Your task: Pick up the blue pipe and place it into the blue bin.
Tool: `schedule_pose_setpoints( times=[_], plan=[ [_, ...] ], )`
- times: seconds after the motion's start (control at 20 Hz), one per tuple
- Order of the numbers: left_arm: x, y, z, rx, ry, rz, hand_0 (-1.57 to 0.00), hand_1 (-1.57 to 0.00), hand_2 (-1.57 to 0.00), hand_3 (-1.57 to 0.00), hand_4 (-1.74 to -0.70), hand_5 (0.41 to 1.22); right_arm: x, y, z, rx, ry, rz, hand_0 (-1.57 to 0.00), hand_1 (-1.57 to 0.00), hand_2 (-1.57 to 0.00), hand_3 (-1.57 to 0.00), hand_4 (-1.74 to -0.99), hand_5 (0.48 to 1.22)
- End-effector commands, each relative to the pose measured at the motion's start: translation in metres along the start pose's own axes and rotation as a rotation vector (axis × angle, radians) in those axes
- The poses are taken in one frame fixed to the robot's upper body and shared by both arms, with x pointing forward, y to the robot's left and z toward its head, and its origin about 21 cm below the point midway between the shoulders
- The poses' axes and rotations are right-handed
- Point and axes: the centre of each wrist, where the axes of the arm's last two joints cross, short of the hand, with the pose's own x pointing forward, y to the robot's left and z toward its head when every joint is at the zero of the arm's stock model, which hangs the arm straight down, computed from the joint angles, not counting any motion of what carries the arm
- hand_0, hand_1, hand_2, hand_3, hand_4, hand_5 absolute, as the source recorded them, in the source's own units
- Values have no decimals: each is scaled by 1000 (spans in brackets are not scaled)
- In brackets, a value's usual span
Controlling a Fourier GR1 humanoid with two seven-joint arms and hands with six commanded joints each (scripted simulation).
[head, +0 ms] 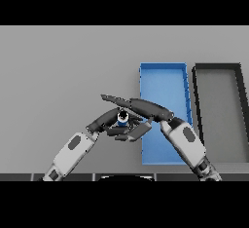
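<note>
The blue pipe (122,119) shows end-on, a short blue tube with a pale ring, just left of the blue bin (163,78). My right hand (148,109) reaches in from the lower right. Its straight fingers stretch leftward above the pipe, and its thumb (137,131) lies below it, so the pipe sits in the gap between them. The hand is open. My left hand (103,120) comes in from the lower left with fingers that curl around the pipe and reach past it. Much of the pipe's body is hidden by the two hands.
A dark grey bin (219,71) stands right of the blue bin, nearly touching it. My right forearm (187,142) crosses over the blue bin's near part. Bare grey table (63,71) spreads to the left and behind.
</note>
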Motion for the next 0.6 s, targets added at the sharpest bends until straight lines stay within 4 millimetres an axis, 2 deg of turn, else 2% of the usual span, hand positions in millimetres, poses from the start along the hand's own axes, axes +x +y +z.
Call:
schedule_pose_setpoints(
  times=[0.0, 0.1, 0.15, 0.2, 0.25, 0.35, 0.4, 0.45, 0.5, 0.55],
  plan=[
    [0, -1, -3, 6, 8, -6, -1571, -1571, -1571, -1509, -1731, 1221, 1, -1, -2, 10, -4, 3, 1, 1, -9, 1, -1223, 512],
    [4, 4, 1, -3, 5, 0, -1571, -1571, -1571, -1450, -1723, 1221, 1, -4, -15, 43, 6, -3, 1, -13, -42, 1, -1231, 512],
    [4, 2, 0, -13, 1, 19, -1571, -1571, -1571, -1474, -1720, 1221, 2, -5, -19, 55, 3, -7, -14, -36, -68, -11, -1241, 516],
    [3, 4, 2, -18, -3, 25, -1571, -1567, -1571, -1395, -1717, 1221, 1, -5, -22, 65, 14, -7, -54, -83, -115, -43, -1268, 519],
    [4, 3, 2, -18, -34, -11, -1496, -1393, -1367, -1150, -1630, 1221, 2, -6, -30, 81, 19, 2, -138, -166, -193, -106, -1308, 523],
    [5, -1, 2, -22, 51, -134, -993, -895, -875, -736, -1587, 1221, 2, -2, -35, 120, 15, 6, -478, -500, -500, -375, -1390, 538],
    [5, 2, 2, -6, 39, -147, -879, -828, -796, -667, -1611, 1221, 3, 0, -37, 132, 5, 5, -697, -714, -714, -562, -1453, 551],
    [8, 2, 2, -9, 24, -146, -895, -867, -845, -656, -1637, 1221, 3, 2, -37, 146, -12, -9, -872, -886, -886, -701, -1503, 573],
    [8, 1, 2, 4, 1, -112, -1030, -1008, -990, -623, -1658, 1192, 1, 1, -39, 146, -5, -38, -1012, -1023, -1023, -828, -1541, 604],
    [6, 2, 2, 17, -19, -70, -1138, -1120, -1106, -573, -1674, 1198, 1, 2, -39, 143, -7, -59, -1123, -1132, -1132, -977, -1513, 650]
  ],
)
